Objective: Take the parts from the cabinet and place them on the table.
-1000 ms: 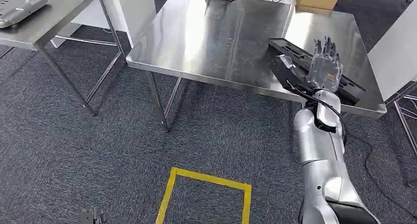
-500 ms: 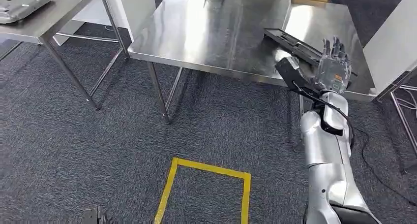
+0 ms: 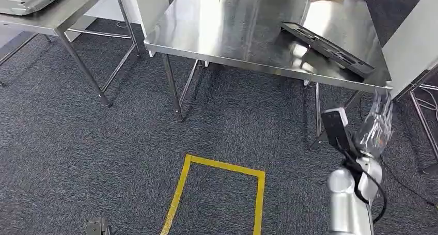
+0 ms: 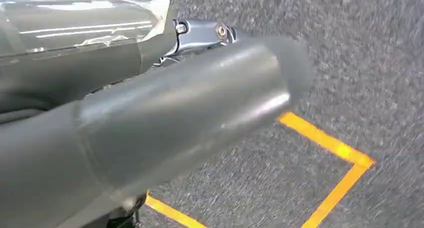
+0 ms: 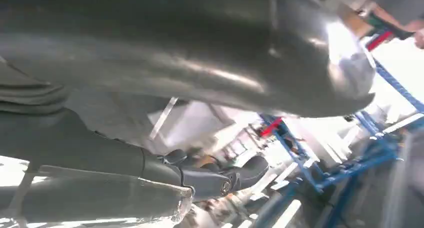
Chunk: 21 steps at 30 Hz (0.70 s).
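Right hand [image 3: 377,125] raised, seemingly empty.

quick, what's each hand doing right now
Left hand: cannot be told, the view is too close.
Right hand: open, holding nothing, below the table edge.

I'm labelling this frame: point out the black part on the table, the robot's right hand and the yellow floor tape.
black part [image 3: 326,47], head view, middle of the long panel.
right hand [image 3: 375,125], head view, blurred palm.
yellow floor tape [image 3: 225,166], head view, far strip.

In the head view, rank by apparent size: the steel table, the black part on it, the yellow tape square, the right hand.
1. Steel table
2. Yellow tape square, cut off by the frame
3. Black part
4. Right hand, blurred and nearer the camera, so unsure
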Tool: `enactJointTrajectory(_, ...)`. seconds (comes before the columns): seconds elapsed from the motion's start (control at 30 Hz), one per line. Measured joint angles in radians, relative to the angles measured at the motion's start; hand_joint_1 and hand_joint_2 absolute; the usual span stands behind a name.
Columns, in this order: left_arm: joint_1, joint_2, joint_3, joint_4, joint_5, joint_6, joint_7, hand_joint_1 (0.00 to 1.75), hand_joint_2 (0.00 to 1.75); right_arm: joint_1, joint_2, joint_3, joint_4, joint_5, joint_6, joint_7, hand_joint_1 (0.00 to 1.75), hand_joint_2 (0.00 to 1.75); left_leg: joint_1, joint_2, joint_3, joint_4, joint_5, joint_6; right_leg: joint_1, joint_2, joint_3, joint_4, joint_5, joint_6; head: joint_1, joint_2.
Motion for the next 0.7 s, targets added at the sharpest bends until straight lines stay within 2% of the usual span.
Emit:
enactJointTrajectory(0.03, -0.001, -0.004, 0.000, 0.000, 0.001, 0.000, 0.000, 0.00, 0.00, 0.024, 0.000, -0.010, -0.008, -0.005, -0.005, -0.004, 0.00, 0.00, 0.002, 0.010, -0.005, -0.004, 0.014, 0.018, -0.013, 0.005, -0.009, 0.018, -0.022, -0.003, -0.001, 0.000)
enactJointTrajectory(0.07, -0.002, -0.003, 0.000, -0.001, 0.003, 0.003, -0.001, 0.00, 0.00, 0.041, 0.001, -0.017, -0.014, -0.016, -0.006, -0.004, 0.00, 0.00, 0.002, 0.011, -0.020, -0.005, 0.024, 0.029, -0.010, 0.009, -0.034, 0.054, -0.070, -0.011, 0.003, 0.000)
enactJointTrajectory(0.13, -0.002, -0.004, 0.000, -0.001, 0.006, 0.008, -0.001, 0.00, 0.00, 0.083, 0.003, -0.040, -0.018, -0.070, -0.006, 0.001, 0.00, 0.00, 0.001, 0.013, -0.051, -0.005, 0.048, 0.033, -0.011, 0.011, -0.076, 0.198, -0.174, -0.016, 0.006, 0.000)
enactJointTrajectory(0.17, -0.001, -0.005, 0.001, -0.001, 0.007, 0.012, -0.001, 0.00, 0.00, 0.115, 0.005, -0.059, -0.016, -0.114, -0.006, -0.005, 0.00, 0.00, 0.001, 0.012, -0.069, -0.004, 0.060, 0.034, -0.011, 0.012, -0.090, 0.271, -0.206, -0.013, 0.006, 0.000)
enactJointTrajectory(0.2, 0.002, -0.006, 0.001, -0.001, 0.008, 0.013, -0.001, 0.00, 0.00, 0.146, 0.008, -0.081, 0.000, -0.178, -0.012, -0.025, 0.00, 0.00, 0.001, 0.011, -0.086, -0.003, 0.073, 0.033, -0.011, 0.013, -0.088, 0.315, -0.209, -0.002, 0.008, 0.000)
enactJointTrajectory(0.23, 0.006, -0.008, 0.002, -0.001, 0.008, 0.013, -0.001, 0.00, 0.00, 0.168, 0.011, -0.106, 0.033, -0.231, -0.013, -0.045, 0.00, 0.00, 0.001, 0.010, -0.100, -0.003, 0.084, 0.031, -0.012, 0.013, -0.066, 0.315, -0.186, 0.011, 0.008, 0.000)
enactJointTrajectory(0.27, 0.009, -0.009, 0.002, -0.001, 0.009, 0.013, -0.001, 0.00, 0.00, 0.180, 0.013, -0.142, 0.089, -0.292, -0.017, -0.073, 0.00, 0.00, 0.001, 0.011, -0.112, -0.002, 0.094, 0.027, -0.012, 0.013, -0.026, 0.278, -0.152, 0.024, 0.008, 0.000)
enactJointTrajectory(0.3, 0.010, -0.011, 0.002, -0.001, 0.009, 0.014, -0.002, 0.00, 0.00, 0.184, 0.015, -0.179, 0.155, -0.338, -0.025, -0.105, 0.00, 0.00, 0.001, 0.011, -0.123, -0.002, 0.104, 0.023, -0.011, 0.013, 0.034, 0.205, -0.122, 0.031, 0.008, 0.000)
enactJointTrajectory(0.33, 0.009, -0.012, 0.002, -0.001, 0.010, 0.015, -0.002, 0.00, 0.00, 0.183, 0.014, -0.222, 0.238, -0.381, -0.034, -0.152, 0.00, 0.00, 0.001, 0.011, -0.132, -0.002, 0.114, 0.019, -0.011, 0.013, 0.102, 0.114, -0.119, 0.027, 0.008, 0.000)
enactJointTrajectory(0.37, 0.007, -0.013, 0.002, -0.001, 0.010, 0.015, -0.002, 0.00, 0.00, 0.180, 0.013, -0.265, 0.318, -0.407, -0.041, -0.203, 0.00, 0.00, -0.003, 0.011, -0.138, -0.001, 0.124, 0.011, -0.007, 0.013, 0.173, 0.003, -0.161, 0.010, 0.008, 0.000)
enactJointTrajectory(0.4, 0.007, -0.013, 0.002, -0.001, 0.010, 0.015, -0.002, 0.00, 0.00, 0.181, 0.014, -0.293, 0.372, -0.417, -0.048, -0.238, 0.00, 0.00, -0.003, 0.013, -0.141, -0.001, 0.134, 0.005, 0.001, 0.018, 0.190, -0.042, -0.173, -0.003, 0.007, 0.000)
enactJointTrajectory(0.47, 0.008, -0.013, 0.003, -0.001, 0.010, 0.015, -0.003, 0.00, 0.00, 0.181, 0.016, -0.338, 0.469, -0.424, -0.058, -0.263, 0.00, 0.00, -0.001, 0.017, -0.140, -0.014, 0.153, -0.009, 0.007, 0.018, 0.167, -0.032, -0.165, -0.019, 0.004, 0.000)
enactJointTrajectory(0.5, 0.011, -0.013, 0.003, -0.001, 0.010, 0.016, -0.003, 0.00, 0.00, 0.181, 0.017, -0.358, 0.511, -0.424, -0.058, -0.262, 0.00, 0.00, -0.001, 0.018, -0.141, -0.021, 0.165, -0.019, 0.005, 0.018, 0.159, -0.036, -0.153, -0.034, 0.004, 0.000)
enactJointTrajectory(0.53, 0.011, -0.013, 0.003, -0.001, 0.010, 0.016, -0.003, 0.00, 0.00, 0.178, 0.018, -0.371, 0.539, -0.420, -0.057, -0.258, 0.00, 0.00, 0.005, 0.018, -0.148, -0.011, 0.148, -0.024, -0.013, 0.016, 0.154, -0.039, -0.139, -0.047, 0.003, 0.000)
enactJointTrajectory(0.57, 0.012, -0.012, 0.003, -0.001, 0.010, 0.016, -0.003, 0.00, 0.00, 0.175, 0.019, -0.380, 0.562, -0.417, -0.052, -0.241, 0.00, 0.00, 0.005, 0.015, -0.159, 0.022, 0.082, -0.027, -0.010, 0.014, 0.142, -0.038, -0.127, -0.058, 0.002, 0.000)
enactJointTrajectory(0.6, 0.013, -0.012, 0.003, -0.001, 0.016, 0.018, -0.003, 0.00, 0.00, 0.174, 0.019, -0.392, 0.590, -0.415, -0.034, -0.210, 0.00, 0.00, 0.005, 0.014, -0.172, 0.081, 0.013, -0.031, -0.009, 0.013, 0.132, -0.038, -0.117, -0.067, 0.000, 0.000)
enactJointTrajectory(0.63, 0.013, -0.012, 0.004, -0.001, 0.018, 0.018, -0.003, 0.00, 0.00, 0.170, 0.019, -0.403, 0.622, -0.415, -0.014, -0.183, 0.00, 0.00, 0.005, 0.013, -0.190, 0.163, -0.048, -0.036, -0.007, 0.012, 0.119, -0.037, -0.105, -0.069, 0.001, 0.000)
enactJointTrajectory(0.67, 0.013, -0.011, 0.006, -0.001, 0.019, 0.019, -0.003, 0.00, 0.00, 0.167, 0.019, -0.416, 0.663, -0.414, 0.002, -0.152, 0.00, 0.00, 0.005, 0.013, -0.204, 0.235, -0.084, -0.039, -0.005, 0.012, 0.116, -0.036, -0.096, -0.069, 0.000, 0.000)
enactJointTrajectory(0.7, 0.013, -0.011, 0.008, -0.001, 0.022, 0.019, -0.004, 0.00, 0.00, 0.168, 0.016, -0.431, 0.715, -0.414, 0.018, -0.118, 0.00, 0.00, 0.006, 0.013, -0.208, 0.297, -0.093, -0.041, -0.003, 0.010, 0.100, -0.034, -0.085, -0.067, 0.000, 0.000)
